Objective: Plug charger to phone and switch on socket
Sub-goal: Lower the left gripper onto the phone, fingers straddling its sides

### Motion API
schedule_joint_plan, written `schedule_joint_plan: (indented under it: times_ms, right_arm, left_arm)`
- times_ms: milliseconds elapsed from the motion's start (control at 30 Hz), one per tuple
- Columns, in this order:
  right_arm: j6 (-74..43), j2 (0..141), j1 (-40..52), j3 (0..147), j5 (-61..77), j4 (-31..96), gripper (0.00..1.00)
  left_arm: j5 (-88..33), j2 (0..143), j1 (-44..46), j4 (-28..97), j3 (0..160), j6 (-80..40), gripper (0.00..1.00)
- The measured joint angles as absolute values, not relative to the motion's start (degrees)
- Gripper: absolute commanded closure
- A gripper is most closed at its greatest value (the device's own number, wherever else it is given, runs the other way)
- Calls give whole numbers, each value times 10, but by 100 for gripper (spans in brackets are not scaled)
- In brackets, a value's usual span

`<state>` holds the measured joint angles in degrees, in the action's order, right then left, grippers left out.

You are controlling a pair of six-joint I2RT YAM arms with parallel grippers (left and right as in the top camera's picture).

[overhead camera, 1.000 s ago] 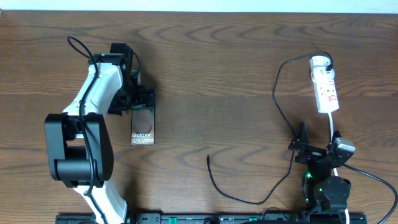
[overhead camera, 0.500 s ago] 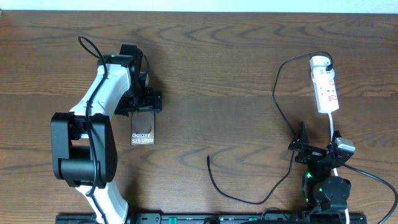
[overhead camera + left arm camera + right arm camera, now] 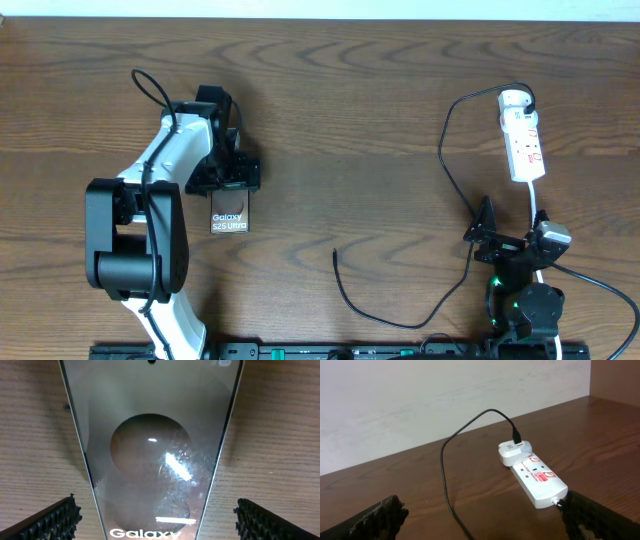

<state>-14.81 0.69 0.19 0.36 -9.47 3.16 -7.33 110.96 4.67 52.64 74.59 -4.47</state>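
Note:
The phone (image 3: 229,210) lies flat on the table at the left, a dark glossy slab with white "Galaxy" lettering; it fills the left wrist view (image 3: 155,445). My left gripper (image 3: 226,178) is open over the phone's far end, its fingers (image 3: 156,519) on either side of the phone and apart from it. The charger (image 3: 445,150) is a thin black cable running from a white adapter on the socket (image 3: 523,132) down to a free tip (image 3: 334,255). The right wrist view shows the socket (image 3: 536,476) and cable (image 3: 447,485). My right gripper (image 3: 487,232) is open and empty, near the front right.
The socket's white cord (image 3: 536,210) runs toward the right arm's base (image 3: 525,305). A black cable loop (image 3: 145,85) rises from the left arm. The table's far edge meets a pale wall (image 3: 420,395).
My left arm has shifted right and slightly toward the front, bringing its gripper further over the phone's far end. The right arm, cable and socket have not moved.

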Motion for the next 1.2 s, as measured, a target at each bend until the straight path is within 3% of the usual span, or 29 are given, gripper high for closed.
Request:
schedule_joint_plan:
  times_ms: [1200]
  right_arm:
    - [-148, 7, 2, 4, -95, 32, 1]
  left_arm:
    - [-74, 1110, 47, 483, 725, -45, 2]
